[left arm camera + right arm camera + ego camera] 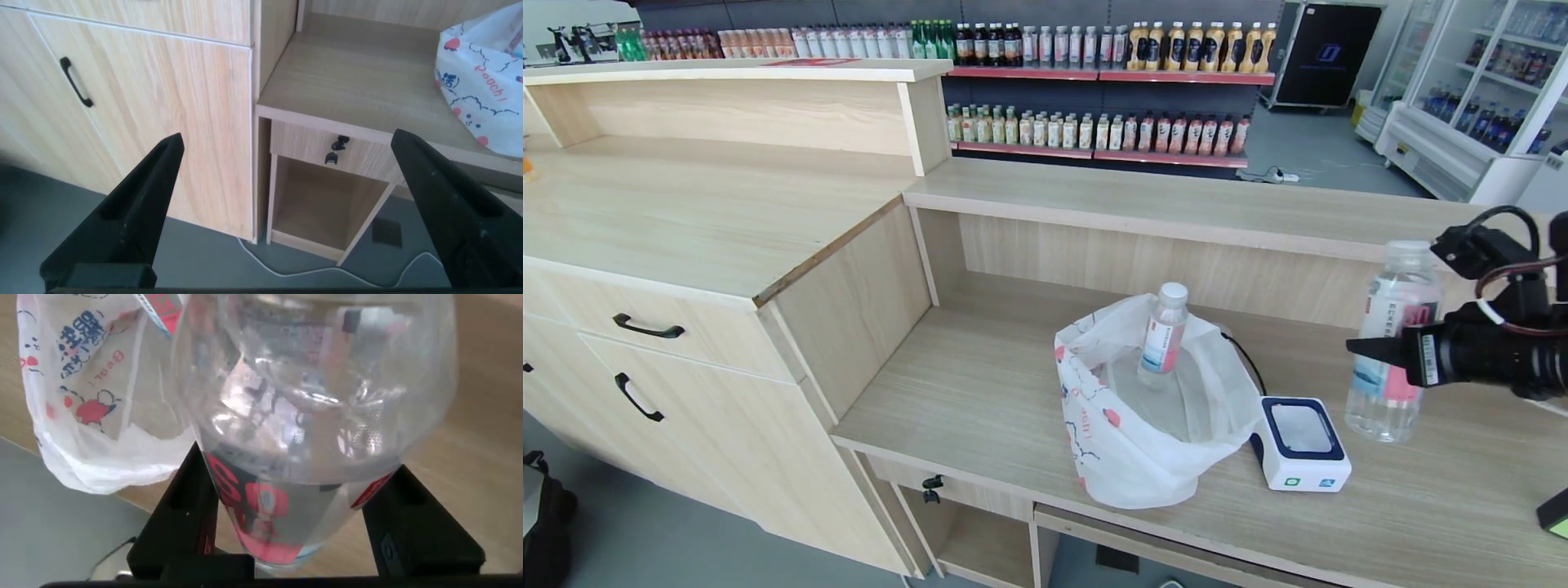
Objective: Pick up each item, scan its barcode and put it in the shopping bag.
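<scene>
A white printed shopping bag [1127, 441] stands open on the low counter, and a small pink-labelled bottle [1164, 335] stands upright inside it. To the bag's right lies the white barcode scanner [1303, 445]. Further right, my right gripper [1390, 353] is shut on a clear water bottle [1392, 327], held upright around its middle with its base well above the counter. In the right wrist view the water bottle [319, 416] sits between my fingers [192, 514], with the bag [90, 400] behind it. My left gripper [286, 220] hangs open and empty above low counter height, facing the cabinet front.
A taller wooden counter [703, 212] with drawers rises on the left, and a raised ledge [1176, 204] runs behind the low counter [980, 384]. A green-tipped object [1556, 514] lies at the far right edge. Below the counter is an open cubby [327, 204].
</scene>
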You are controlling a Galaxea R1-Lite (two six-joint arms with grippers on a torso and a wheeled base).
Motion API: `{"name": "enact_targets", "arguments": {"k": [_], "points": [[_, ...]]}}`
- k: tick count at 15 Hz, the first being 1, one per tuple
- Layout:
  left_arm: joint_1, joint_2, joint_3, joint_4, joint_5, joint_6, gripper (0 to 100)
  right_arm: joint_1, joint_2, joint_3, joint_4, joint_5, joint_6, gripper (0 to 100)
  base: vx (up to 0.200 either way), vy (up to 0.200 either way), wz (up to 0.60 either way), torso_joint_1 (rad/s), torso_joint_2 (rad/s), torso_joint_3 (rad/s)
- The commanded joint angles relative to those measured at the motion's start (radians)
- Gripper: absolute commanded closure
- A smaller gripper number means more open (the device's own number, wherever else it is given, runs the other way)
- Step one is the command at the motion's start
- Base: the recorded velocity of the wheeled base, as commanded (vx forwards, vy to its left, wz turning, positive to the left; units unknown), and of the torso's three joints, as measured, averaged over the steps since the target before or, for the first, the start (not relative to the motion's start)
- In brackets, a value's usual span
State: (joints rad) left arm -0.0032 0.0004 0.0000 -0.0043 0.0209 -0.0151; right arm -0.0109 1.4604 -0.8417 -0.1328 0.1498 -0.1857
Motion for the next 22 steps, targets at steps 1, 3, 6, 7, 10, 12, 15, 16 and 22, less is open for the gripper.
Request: {"name": "enact_targets", "arguments": {"k": [1, 3, 6, 7, 10, 12, 15, 16, 22], "points": [[0.0, 0.0, 0.0, 0.0, 0.001, 0.0, 0, -0.037, -0.201, 0.085, -0.048, 0.004, -0.097, 100, 0.0, 0.0, 0.6, 0.002, 0.0, -0.002], [0.0, 0.0, 0.0, 0.0, 0.001, 0.0, 0, -0.02, -0.166, 0.101, -0.113, 0.004, -0.098, 100, 0.0, 0.0, 0.6, -0.005, 0.0, 0.009], [0.0, 0.0, 0.0, 0.0, 0.001, 0.0, 0, 0.029, -0.017, 0.214, -0.469, 0.005, -0.104, 100, 0.0, 0.0, 0.4, 0.003, 0.0, 0.003], [0.0, 0.0, 0.0, 0.0, 0.001, 0.0, 0, 0.058, 0.049, 0.262, -0.607, 0.008, -0.106, 100, 0.0, 0.0, 0.0, 0.0, 0.0, 0.0], [0.0, 0.0, 0.0, 0.0, 0.001, 0.0, 0, 0.115, 0.202, 0.291, -0.749, 0.016, -0.103, 100, 0.0, 0.0, 0.0, 0.0, 0.0, 0.0], [0.0, 0.0, 0.0, 0.0, 0.001, 0.0, 0, 0.118, 0.29, 0.308, -0.785, 0.016, -0.103, 100, 0.0, 0.0, 0.0, 0.0, 0.0, 0.0], [0.0, 0.0, 0.0, 0.0, 0.001, 0.0, 0, 0.143, 0.345, 0.32, -0.791, 0.054, -0.095, 100, 0.0, 0.0, 0.0, 0.0, 0.0, 0.0], [0.0, 0.0, 0.0, 0.0, 0.001, 0.0, 0, 0.15, 0.357, 0.325, -0.809, 0.076, -0.095, 100, 0.0, 0.0, 0.0, 0.0, 0.0, 0.0], [0.0, 0.0, 0.0, 0.0, 0.001, 0.0, 0, 0.201, 0.525, 0.294, -1.001, 0.137, -0.093, 100, 0.0, 0.0, 0.0, 0.0, 0.0, 0.0]]}}
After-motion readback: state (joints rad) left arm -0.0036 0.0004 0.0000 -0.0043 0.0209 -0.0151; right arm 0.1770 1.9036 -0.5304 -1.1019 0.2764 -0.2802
